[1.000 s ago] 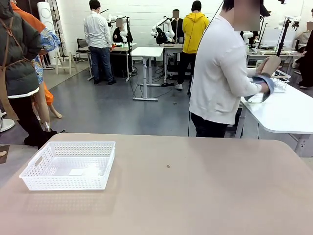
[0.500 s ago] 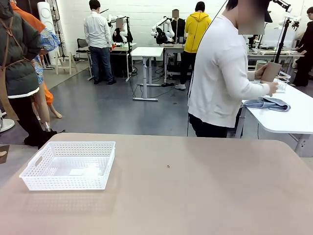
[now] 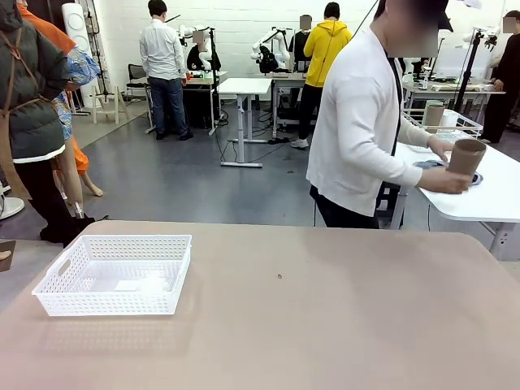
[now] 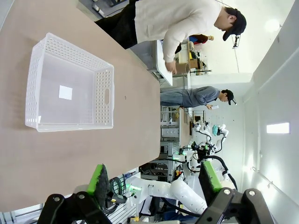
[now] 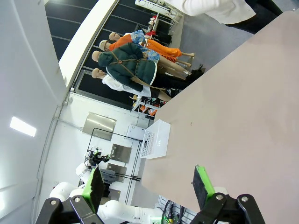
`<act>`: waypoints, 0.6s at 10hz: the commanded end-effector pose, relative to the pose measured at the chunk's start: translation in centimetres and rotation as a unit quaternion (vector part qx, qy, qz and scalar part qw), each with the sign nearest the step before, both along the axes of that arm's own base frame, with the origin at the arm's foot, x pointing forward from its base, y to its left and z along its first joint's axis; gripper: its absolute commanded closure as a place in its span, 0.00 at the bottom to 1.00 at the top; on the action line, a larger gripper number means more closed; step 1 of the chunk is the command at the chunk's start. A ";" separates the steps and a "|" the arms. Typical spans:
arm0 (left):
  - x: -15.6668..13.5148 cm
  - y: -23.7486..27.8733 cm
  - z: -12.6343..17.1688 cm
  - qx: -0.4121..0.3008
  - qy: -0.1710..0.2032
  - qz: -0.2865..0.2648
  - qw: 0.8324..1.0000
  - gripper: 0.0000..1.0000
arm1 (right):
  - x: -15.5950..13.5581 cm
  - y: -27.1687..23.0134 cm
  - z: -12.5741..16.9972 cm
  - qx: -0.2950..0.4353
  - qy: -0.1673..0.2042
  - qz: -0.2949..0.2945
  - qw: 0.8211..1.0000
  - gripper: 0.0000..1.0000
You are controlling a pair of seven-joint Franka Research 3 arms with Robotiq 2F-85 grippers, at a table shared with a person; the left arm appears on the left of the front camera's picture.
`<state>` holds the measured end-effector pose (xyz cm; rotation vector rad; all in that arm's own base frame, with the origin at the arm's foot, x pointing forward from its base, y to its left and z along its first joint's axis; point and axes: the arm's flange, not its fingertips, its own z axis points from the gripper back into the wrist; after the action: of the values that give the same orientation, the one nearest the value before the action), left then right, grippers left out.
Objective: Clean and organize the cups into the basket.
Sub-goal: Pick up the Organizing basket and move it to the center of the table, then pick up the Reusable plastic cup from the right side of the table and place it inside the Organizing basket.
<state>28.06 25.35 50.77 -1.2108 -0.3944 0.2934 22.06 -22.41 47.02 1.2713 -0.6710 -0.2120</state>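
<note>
My left hand [image 4: 154, 177] is spread wide, holding nothing, above the bench [image 4: 56, 154]; my right hand [image 5: 149, 183] is equally wide and empty. The white basket [image 3: 118, 302] stands on the bench's left part. Beyond, a person [image 3: 357, 138] holds a brown cup [image 3: 465, 156] over a separate white bench [image 3: 487, 199].
</note>
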 end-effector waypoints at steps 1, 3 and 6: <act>-0.1 0.0 0.1 -0.003 -0.001 -0.003 1.000 0.00 | -0.2 -0.1 -0.1 0.000 0.003 0.004 1.000 0.00; -0.1 0.0 0.1 -0.003 -0.001 -0.003 1.000 0.00 | -0.2 -0.1 -0.1 0.000 0.003 0.004 1.000 0.00; -0.1 0.0 0.1 -0.003 -0.001 -0.003 1.000 0.00 | -0.2 -0.1 -0.1 0.000 0.003 0.004 1.000 0.00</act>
<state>28.06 25.35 50.77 -1.2108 -0.3944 0.2934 22.06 -22.41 47.02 1.2713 -0.6710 -0.2120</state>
